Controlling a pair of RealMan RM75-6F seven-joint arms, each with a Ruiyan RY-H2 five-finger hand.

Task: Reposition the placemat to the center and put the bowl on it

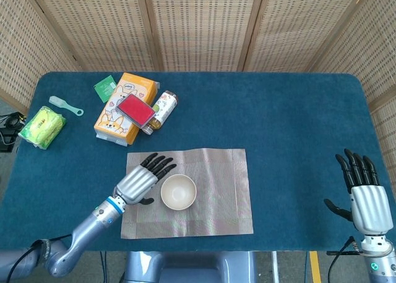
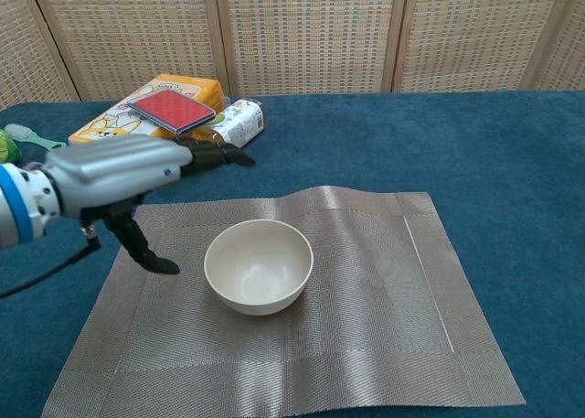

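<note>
A cream bowl (image 1: 178,191) (image 2: 259,266) stands upright on the grey woven placemat (image 1: 216,190) (image 2: 384,290), left of the mat's middle. My left hand (image 1: 141,181) (image 2: 119,174) hovers just left of the bowl with its fingers spread, holding nothing and clear of the rim. My right hand (image 1: 365,196) stays at the table's front right corner, fingers straight and apart, empty. The chest view does not show the right hand.
Behind the mat lie an orange tissue box (image 1: 121,109) (image 2: 137,130) with a red case (image 1: 136,108) (image 2: 171,110) on top, and a small bottle (image 1: 161,107) (image 2: 228,130) on its side. A green packet (image 1: 42,126), a small brush (image 1: 65,105) and a green sachet (image 1: 105,88) sit far left.
</note>
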